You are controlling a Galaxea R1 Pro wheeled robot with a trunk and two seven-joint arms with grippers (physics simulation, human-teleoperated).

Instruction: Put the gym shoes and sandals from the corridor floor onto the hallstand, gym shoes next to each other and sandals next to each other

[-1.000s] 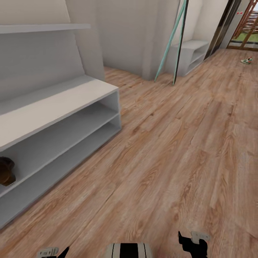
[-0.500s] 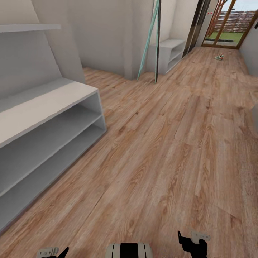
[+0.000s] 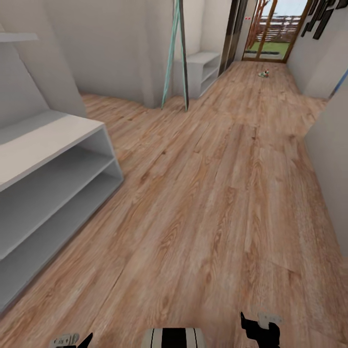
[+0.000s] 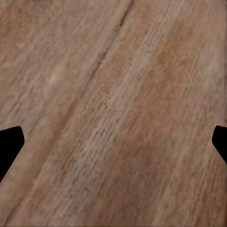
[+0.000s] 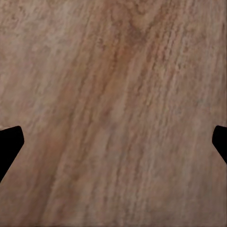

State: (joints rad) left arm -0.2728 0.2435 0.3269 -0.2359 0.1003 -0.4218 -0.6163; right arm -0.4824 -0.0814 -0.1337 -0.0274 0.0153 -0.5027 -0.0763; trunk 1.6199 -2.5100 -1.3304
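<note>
Gym shoe (image 3: 263, 74): one, far down the corridor floor (image 3: 212, 203), near the glass door | hallstand (image 3: 48, 164): at left, visible shelves bare | left gripper (image 4: 113, 142): low, aimed at floor planks, fingers spread wide, holding nothing | right gripper (image 5: 113, 142): same pose, wide apart, holding nothing

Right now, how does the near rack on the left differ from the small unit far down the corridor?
The near rack runs along the left wall, close to the robot; the far unit stands well down the corridor, beside a leaning teal-edged panel. The near rack is cut off by the picture's edge, while the far unit shows whole and looks smaller. Both are pale grey, with open shelves that look bare, standing on the wood floor.
</note>
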